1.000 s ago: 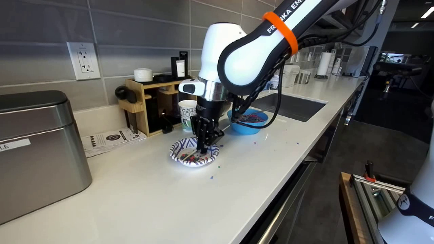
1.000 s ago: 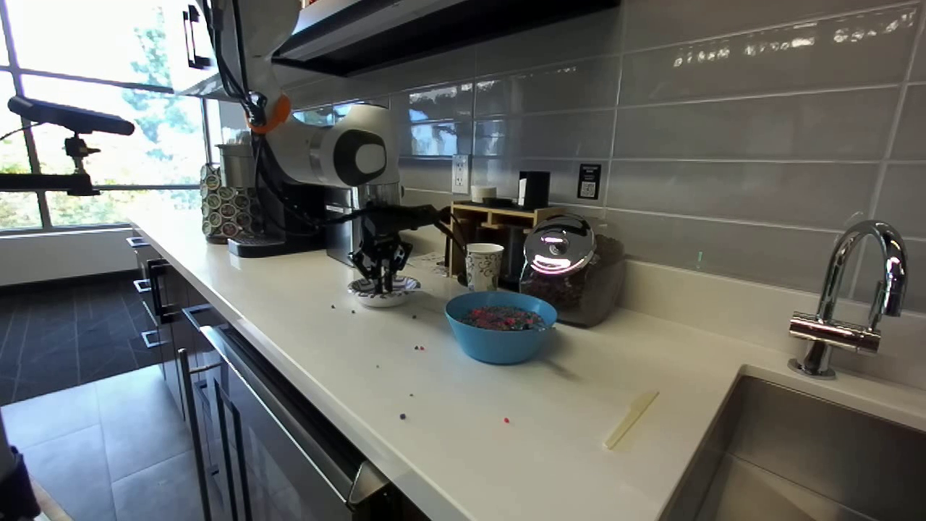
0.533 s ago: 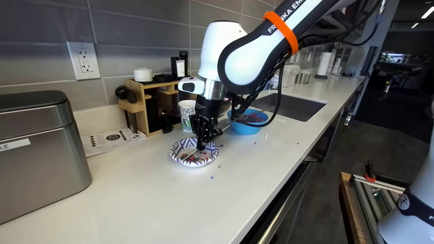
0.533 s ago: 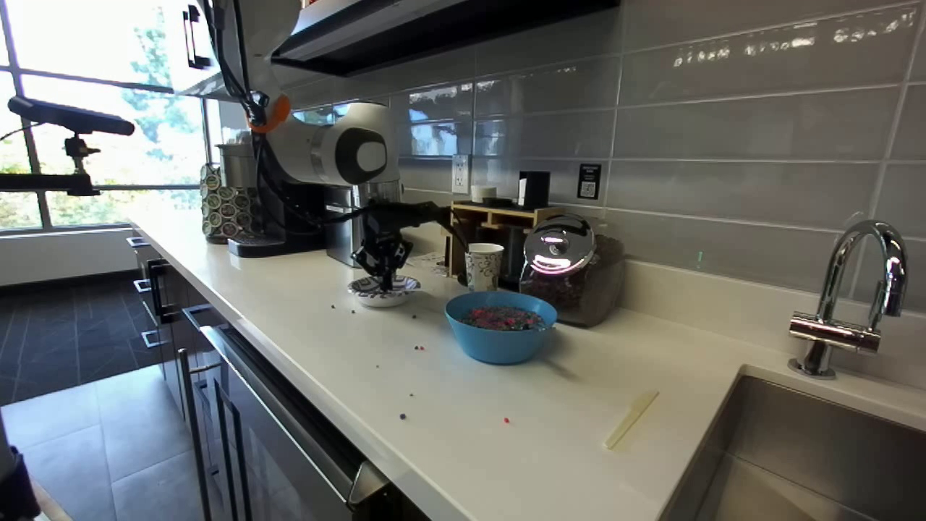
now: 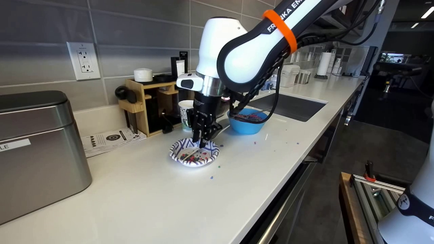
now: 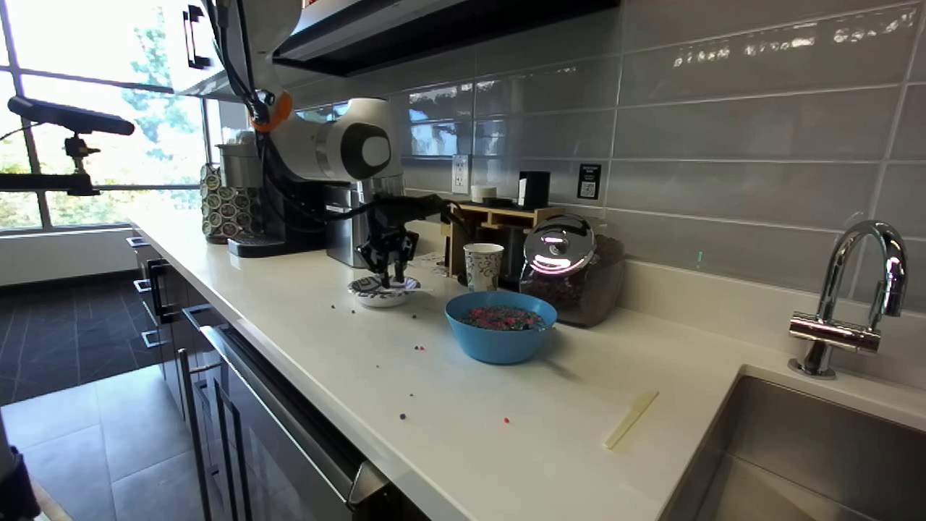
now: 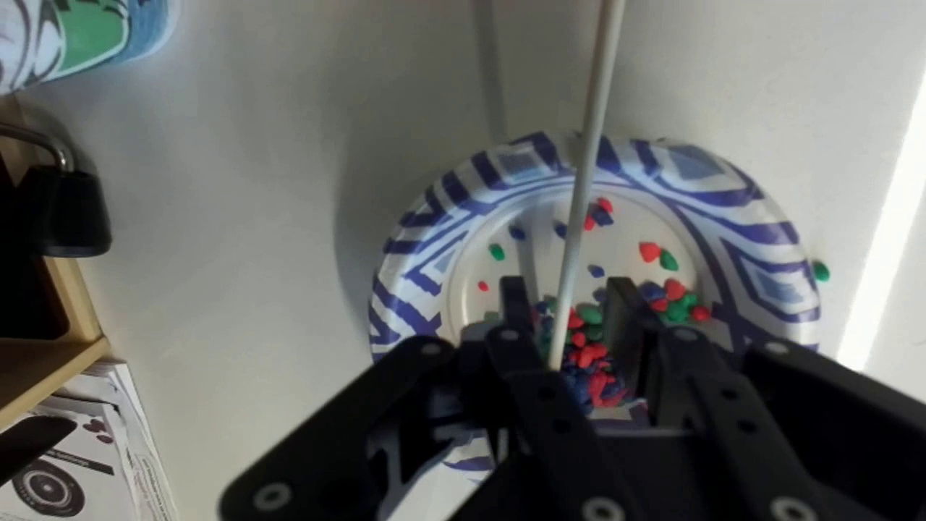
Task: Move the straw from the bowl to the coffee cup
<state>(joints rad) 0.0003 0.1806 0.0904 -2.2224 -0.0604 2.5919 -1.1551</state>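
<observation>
The straw (image 7: 589, 155) is thin and whitish. It leans across the patterned bowl (image 7: 767, 242), with one end over the beads inside and the other past the rim; it shows in both exterior views (image 5: 192, 153) (image 6: 423, 290). The blue-and-white bowl (image 5: 174, 155) stands on the counter. My gripper (image 7: 568, 307) is just above the bowl, pointing down, also seen in both exterior views (image 5: 199, 142) (image 6: 392, 283). Its fingers are apart, with the straw between them in the wrist view; contact does not show. The coffee cup (image 6: 483, 266) stands upright near the bowl, partly cut off in the wrist view (image 7: 69, 36).
A bright blue bowl (image 6: 499, 347) with beads stands near the cup. A wooden organizer (image 5: 140, 98) and a glass jar (image 6: 589, 289) stand by the wall. A steel bin (image 5: 44, 156), loose beads, a pale knife (image 6: 631, 420) and a sink (image 6: 817, 441) are also there.
My gripper has risen slightly and turned or opened, so both fingers now show apart in both exterior views. The straw, bowl and cup have not visibly moved.
</observation>
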